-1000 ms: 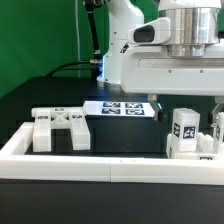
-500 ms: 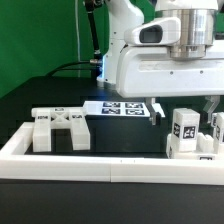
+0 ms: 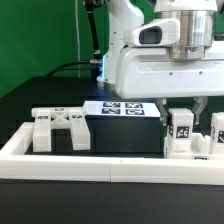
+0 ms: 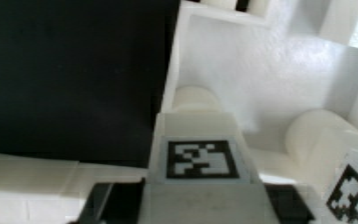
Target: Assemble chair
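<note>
An upright white chair block [image 3: 181,130] with a black-and-white tag stands at the exterior view's right, just inside the border rail. My gripper [image 3: 180,114] has its two dark fingers down on either side of the block's top, closed on the block. In the wrist view the same tagged block [image 4: 201,150] fills the middle, with a dark finger [image 4: 123,205] on each side of it. An H-shaped white chair piece [image 3: 62,128] is at the exterior view's left.
More white tagged blocks [image 3: 214,136] stand close beside the gripped one; one shows in the wrist view [image 4: 322,140]. The long white border rail [image 3: 100,166] runs along the front. The marker board [image 3: 122,108] lies behind, before the robot base.
The gripper has closed on the upright block at the right. Its fingers, beside the block earlier, now grip the block's top. The block has shifted a little to the left.
</note>
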Motion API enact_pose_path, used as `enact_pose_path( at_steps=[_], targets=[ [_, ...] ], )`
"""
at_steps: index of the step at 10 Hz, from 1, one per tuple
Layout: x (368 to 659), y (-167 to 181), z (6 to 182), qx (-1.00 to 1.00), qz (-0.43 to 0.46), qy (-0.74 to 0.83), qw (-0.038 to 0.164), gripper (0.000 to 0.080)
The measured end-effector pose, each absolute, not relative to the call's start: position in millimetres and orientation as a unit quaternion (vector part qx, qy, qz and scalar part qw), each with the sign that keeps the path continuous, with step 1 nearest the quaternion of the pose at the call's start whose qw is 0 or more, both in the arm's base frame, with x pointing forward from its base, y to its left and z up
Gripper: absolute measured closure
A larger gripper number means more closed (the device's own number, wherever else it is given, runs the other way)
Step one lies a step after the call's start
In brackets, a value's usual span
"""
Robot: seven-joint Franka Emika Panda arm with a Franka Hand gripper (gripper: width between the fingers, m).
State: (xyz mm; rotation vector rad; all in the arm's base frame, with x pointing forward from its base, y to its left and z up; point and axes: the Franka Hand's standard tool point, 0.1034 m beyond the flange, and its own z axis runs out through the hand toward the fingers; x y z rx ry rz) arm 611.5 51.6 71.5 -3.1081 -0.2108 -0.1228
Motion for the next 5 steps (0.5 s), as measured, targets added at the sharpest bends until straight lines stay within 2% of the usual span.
enact_pose_path(
  at_steps=[3,5],
  targets=[
    [610.8,52.8,70.8,-0.998,-0.037,0.056,0.018,0.0509],
    [610.8,51.6,70.2,-0.985,-0.035,0.167,0.03,0.0509]
  ],
)
